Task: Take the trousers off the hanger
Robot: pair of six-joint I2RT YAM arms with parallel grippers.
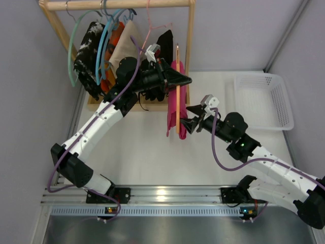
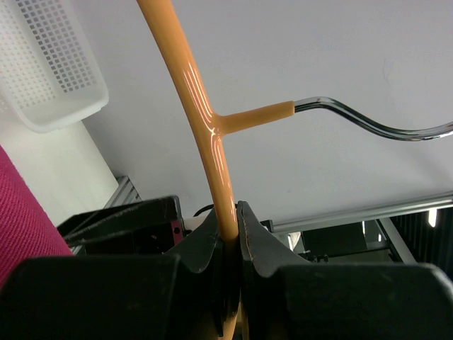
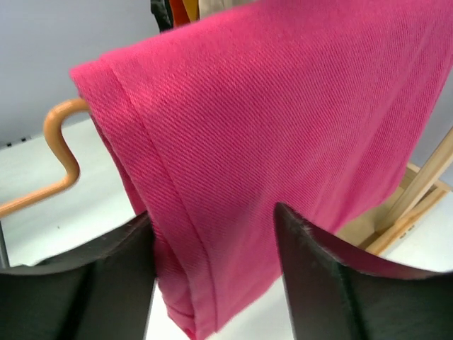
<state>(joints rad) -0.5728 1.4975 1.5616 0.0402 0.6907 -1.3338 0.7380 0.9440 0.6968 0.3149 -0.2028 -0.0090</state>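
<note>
One pink trousers [image 3: 269,113], one orange hanger [image 2: 205,106]: your left pincer [image 2: 228,227] clamps the hanger; right pincer [image 3: 212,216] stands apart, straddling the cloth.

In the left wrist view the hanger [image 2: 200,106] is running out of frame at 12 o'clock, its metal hook [image 2: 396,134] is leaving at 3 o'clock, and its lower stretch is disappearing between the fingers of the left gripper [image 2: 230,219]. The basket [image 2: 49,71] is being cropped at 10 o'clock. In the right wrist view the pink trousers [image 3: 283,120] are spilling past 1 o'clock and covering most of the hanger. The clothes [image 3: 177,8] at 12 o'clock are showing only as slivers. From above, the right arm [image 1: 284,175] is being cut off at 4 o'clock.
</note>
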